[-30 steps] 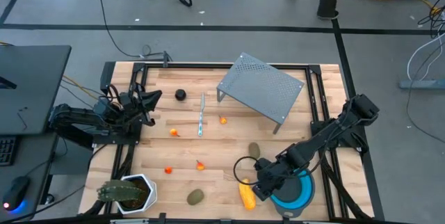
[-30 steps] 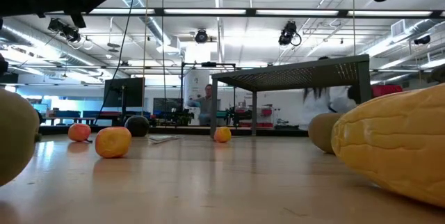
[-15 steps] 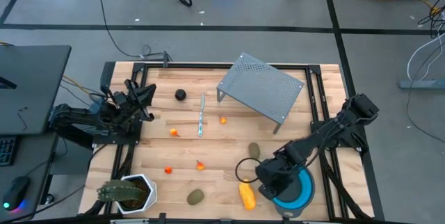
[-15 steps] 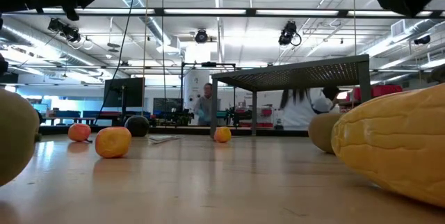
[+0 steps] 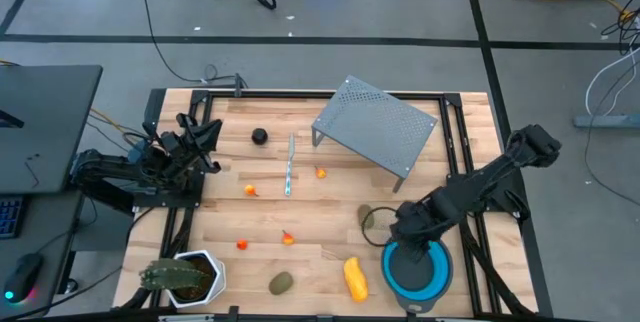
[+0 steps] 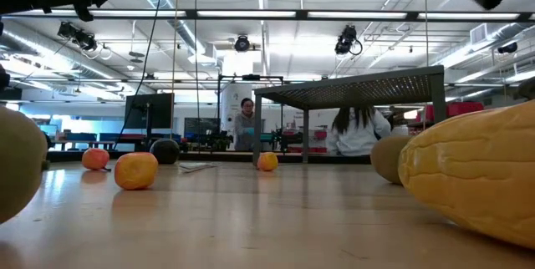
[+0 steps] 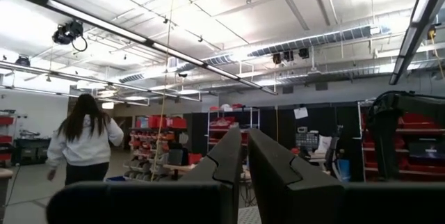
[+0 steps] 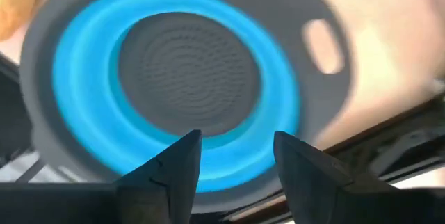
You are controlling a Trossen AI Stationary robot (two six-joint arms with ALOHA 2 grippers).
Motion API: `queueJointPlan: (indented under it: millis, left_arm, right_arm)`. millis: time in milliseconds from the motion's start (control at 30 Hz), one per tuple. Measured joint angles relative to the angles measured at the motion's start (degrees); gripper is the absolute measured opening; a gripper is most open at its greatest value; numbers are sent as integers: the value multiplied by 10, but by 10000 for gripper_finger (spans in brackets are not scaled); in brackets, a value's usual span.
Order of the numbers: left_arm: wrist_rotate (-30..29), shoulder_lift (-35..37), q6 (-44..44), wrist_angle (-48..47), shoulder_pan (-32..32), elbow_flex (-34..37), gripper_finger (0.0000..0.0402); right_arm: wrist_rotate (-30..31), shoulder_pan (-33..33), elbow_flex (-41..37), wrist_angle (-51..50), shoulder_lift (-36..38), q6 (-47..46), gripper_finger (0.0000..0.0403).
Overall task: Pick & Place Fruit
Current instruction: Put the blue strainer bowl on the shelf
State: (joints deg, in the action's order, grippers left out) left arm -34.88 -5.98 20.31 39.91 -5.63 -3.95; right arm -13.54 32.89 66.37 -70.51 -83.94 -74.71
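A grey mesh rack (image 5: 375, 127), a pale-blue stick (image 5: 290, 165) and a potted plant (image 5: 183, 277) share the table with the fruit: one yellow piece (image 5: 354, 277), two olive ovals (image 5: 281, 283), one dark ball (image 5: 259, 136), four orange bits (image 5: 250, 190). The right gripper (image 8: 233, 158) hangs open and empty over the blue bowl (image 8: 90, 78). The left gripper (image 7: 243, 158), nearly closed and empty, waits at the table's left edge. Two people (image 6: 355, 131) show in the low view.

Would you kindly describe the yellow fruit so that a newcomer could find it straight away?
Start at the blue bowl near the table's front edge, below the right pincer. Just left of it lies the yellow fruit, stubby and oblong. It is the only yellow piece; the nearby olive-brown oval is duller and rounder.
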Motion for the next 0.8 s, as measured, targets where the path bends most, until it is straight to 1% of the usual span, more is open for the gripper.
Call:
queueJointPlan:
  millis: [67, 167, 333, 433, 500, 733, 800]
  left_arm:
    - [0, 0, 1, 0, 0, 0, 32]
    - [0, 0, 0, 0, 0, 0, 32]
    - [0, 0, -5, -4, 0, 0, 32]
    - [0, 0, -17, -14, 0, 0, 32]
    - [0, 0, -19, -15, 0, 0, 32]
    - [0, 0, -32, -33, 0, 0, 32]
    - [0, 0, -34, -31, 0, 0, 32]
  right_arm:
    - [25, 14, 0, -21, 10, -25, 189]
    - [35, 34, 0, -48, 11, -48, 189]
    - [38, 60, -12, -41, 9, -78, 189]
    - [65, 78, -17, -34, 9, -102, 189]
    - [81, 89, -20, -27, 9, -105, 189]
    - [87, 112, -21, -29, 9, -127, 189]
    - [97, 121, -21, -30, 9, -128, 189]
